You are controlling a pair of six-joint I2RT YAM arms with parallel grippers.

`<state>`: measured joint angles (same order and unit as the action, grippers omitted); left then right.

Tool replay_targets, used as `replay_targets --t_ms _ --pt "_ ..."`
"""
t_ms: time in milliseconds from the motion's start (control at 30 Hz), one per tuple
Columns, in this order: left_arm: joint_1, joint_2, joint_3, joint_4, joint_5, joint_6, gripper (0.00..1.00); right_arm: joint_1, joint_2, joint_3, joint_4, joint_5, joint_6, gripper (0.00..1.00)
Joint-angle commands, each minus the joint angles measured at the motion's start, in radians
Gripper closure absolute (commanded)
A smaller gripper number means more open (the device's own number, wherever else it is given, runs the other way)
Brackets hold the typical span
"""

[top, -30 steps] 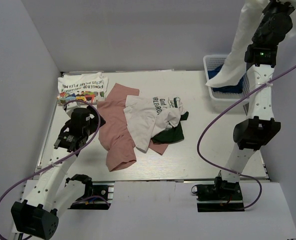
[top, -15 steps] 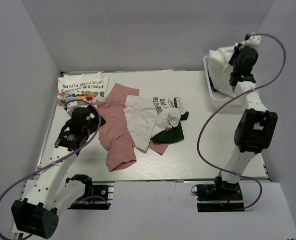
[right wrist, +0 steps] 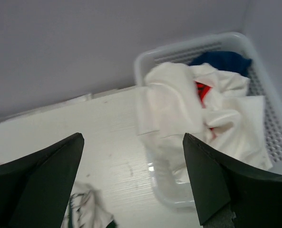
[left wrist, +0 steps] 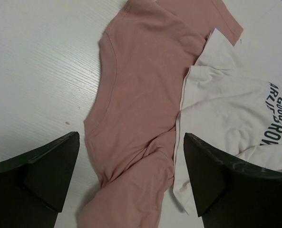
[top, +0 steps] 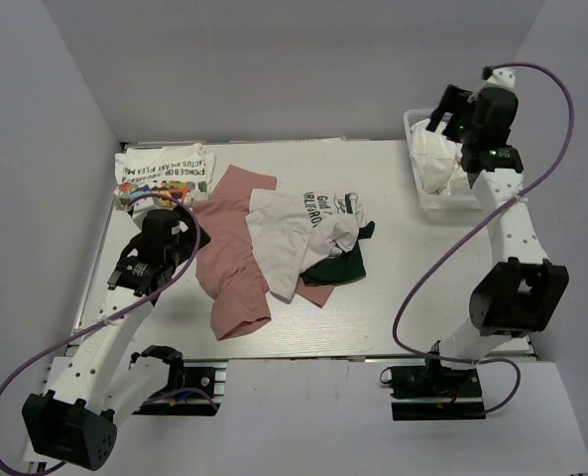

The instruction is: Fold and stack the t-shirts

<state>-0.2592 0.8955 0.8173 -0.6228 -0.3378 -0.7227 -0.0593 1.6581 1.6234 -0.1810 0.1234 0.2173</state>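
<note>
Up in the upper right of the overhead view, the right end effector (top: 444, 107) hangs over the basket (right wrist: 179, 45), its fingers spread wide with nothing between them. A crumpled white tee (right wrist: 179, 99) lies just below it in that basket, spilling over the rim toward the surface (top: 412, 268) and showing a small patch of red print. A dark blue garment (right wrist: 221, 61) lies behind it at the basket's far end. At the left of the overhead view the left end effector (left wrist: 131, 137) is likewise fully spread and empty. It hovers above the dusty-pink tee (left wrist: 136, 95), which lies flat but rumpled directly beneath it. The white tee with dark green lettering (left wrist: 231, 109) overlaps the pink one's edge on the right of the left wrist view. Under its lower right corner, near the middle of the overhead view, a dark green tee (top: 338, 266) peeks out. One folded white tee (top: 160, 177) with a colourful print sits in the upper left corner of the surface, apart from both end effectors. That makes four tees on the surface, one of each kind, plus one white tee and one blue garment in the single basket. "GOOD" can be read on the lettered tee; the rest of its lettering is cut off, and the folded tee's rows of capitals include "SPONGEBOB" and "CACTUS PLANT FLEA".
</note>
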Motion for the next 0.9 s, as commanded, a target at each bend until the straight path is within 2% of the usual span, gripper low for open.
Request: replay_targets --t_ms 0,67,100,200,233,300,433,500,567,600,633,667,700,767,800,867 --pt "-0.005 -0.007 0.031 -0.008 0.010 0.003 0.00 0.146 -0.099 -0.052 -0.038 -0.175 -0.048 0.10" --pt "-0.005 -0.007 0.031 -0.008 0.020 0.003 0.00 0.202 -0.110 -0.111 -0.028 -0.194 -0.093 0.10" --pt "-0.005 -0.007 0.031 -0.008 0.029 0.003 0.00 0.293 -0.106 -0.131 -0.037 -0.200 -0.102 0.10" --pt "-0.005 -0.007 0.022 -0.008 0.039 0.003 0.00 0.427 -0.071 -0.166 -0.077 -0.170 -0.118 0.10" --pt "-0.005 -0.007 0.022 0.001 0.039 0.003 0.00 0.502 -0.060 -0.224 -0.084 -0.134 -0.101 0.10" --pt "-0.005 -0.007 0.022 0.001 0.039 0.003 0.00 0.538 -0.037 -0.293 -0.092 -0.098 -0.014 0.10" --pt "-0.005 0.012 0.022 -0.008 0.039 -0.007 0.00 0.647 0.024 -0.405 -0.066 -0.103 0.005 0.10" --pt "-0.005 0.026 0.022 -0.008 0.029 -0.007 0.00 0.682 0.076 -0.389 -0.104 -0.097 -0.004 0.10" --pt "-0.005 0.052 0.022 -0.008 0.029 -0.007 0.00 0.713 0.132 -0.360 -0.115 -0.023 -0.002 0.10" --pt "-0.005 0.068 0.032 -0.021 0.017 -0.007 0.00 0.719 0.167 -0.335 -0.115 0.001 -0.006 0.13" --pt "0.004 0.068 0.043 -0.035 0.017 -0.018 0.00 0.723 0.190 -0.321 -0.115 0.057 -0.001 0.20" --pt "0.005 0.081 0.043 -0.035 0.007 -0.018 0.00 0.727 0.198 -0.315 -0.114 0.105 0.001 0.33" --pt "0.005 0.082 0.052 -0.046 0.006 -0.018 0.00 0.728 0.193 -0.315 -0.073 0.164 0.020 0.56" --pt "0.005 0.082 0.052 -0.046 -0.003 -0.018 0.00 0.722 0.178 -0.272 -0.042 0.226 0.042 0.76" --pt "0.005 0.082 0.052 -0.046 -0.003 -0.018 0.00 0.724 0.169 -0.263 -0.047 0.264 0.045 1.00" --pt "0.005 0.082 0.052 -0.055 -0.013 -0.018 0.00 0.722 0.099 -0.272 -0.019 0.298 0.068 1.00"
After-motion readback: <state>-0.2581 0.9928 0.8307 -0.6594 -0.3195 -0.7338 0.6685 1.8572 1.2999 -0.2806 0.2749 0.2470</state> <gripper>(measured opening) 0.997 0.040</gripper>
